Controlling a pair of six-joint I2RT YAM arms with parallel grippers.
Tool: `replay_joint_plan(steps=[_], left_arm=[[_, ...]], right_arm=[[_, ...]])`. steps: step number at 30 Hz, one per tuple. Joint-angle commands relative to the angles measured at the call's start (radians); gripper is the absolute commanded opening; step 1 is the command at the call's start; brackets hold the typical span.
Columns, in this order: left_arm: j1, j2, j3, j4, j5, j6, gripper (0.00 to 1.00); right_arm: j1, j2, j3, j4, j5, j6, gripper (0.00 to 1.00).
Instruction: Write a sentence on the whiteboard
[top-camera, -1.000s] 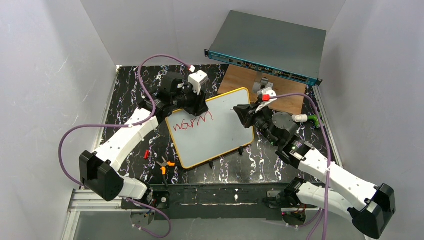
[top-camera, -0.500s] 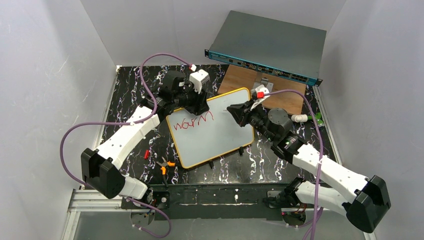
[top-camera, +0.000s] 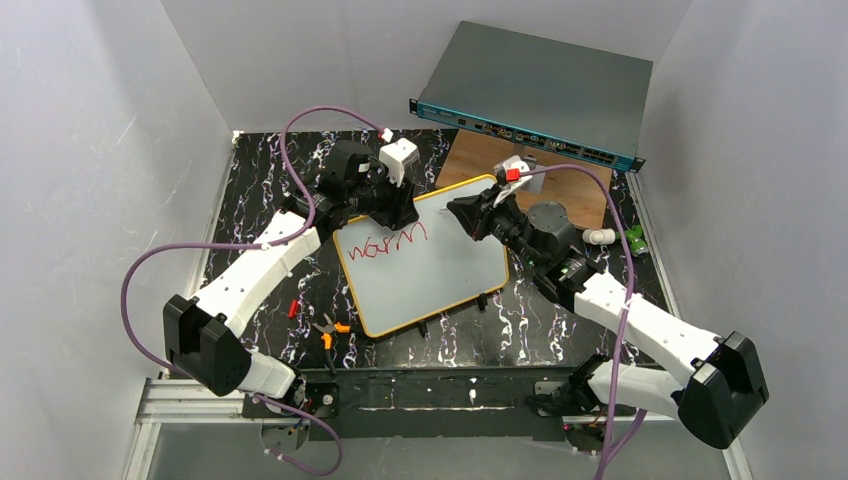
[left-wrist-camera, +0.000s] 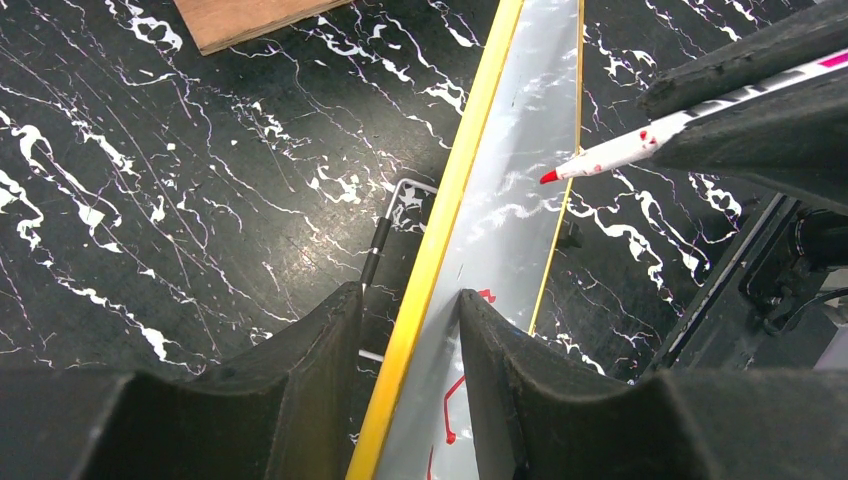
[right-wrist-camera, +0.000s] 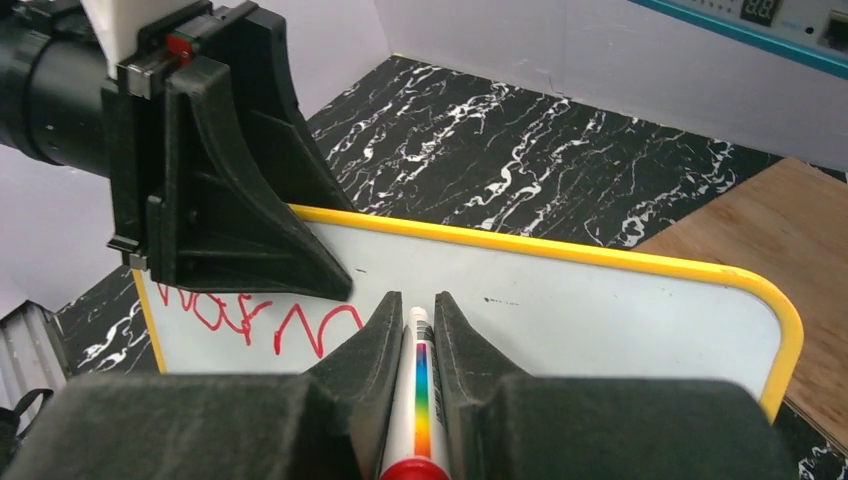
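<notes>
Seen from above, the whiteboard (top-camera: 440, 275) stands tilted up on the bench (top-camera: 250, 180) between your two arms, and the sentence (top-camera: 392, 243) so far is one red word near its far-left corner. The left gripper (top-camera: 398, 212) sits at that far edge, and the right gripper (top-camera: 468, 220) hangs over the blank area to the right of the word. In the left wrist view, the jaws are pinching the board's yellow rim, one finger on each side. The marker (left-wrist-camera: 612, 152) tip points at the surface and looks just off it, though contact is hard to judge. In the right wrist view, the jaws are pressed onto the marker barrel, with the tip aimed just right of the last red stroke. The next word looks due: hold the left clamp firm, push gently forward until ink shows, leave a gap, and stroke lightly so the board doesn't skate.
</notes>
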Motion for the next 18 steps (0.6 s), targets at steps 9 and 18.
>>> replay_joint_plan(steps=[9, 18], left_arm=[[0.0, -0.018, 0.033, 0.045, -0.023, -0.008, 0.0], [0.0, -0.025, 0.021, 0.048, -0.019, -0.015, 0.0]], right_arm=[[0.064, -0.093, -0.031, 0.014, -0.104, 0.005, 0.01], [0.093, -0.043, -0.03, 0.038, 0.128, -0.033, 0.01]])
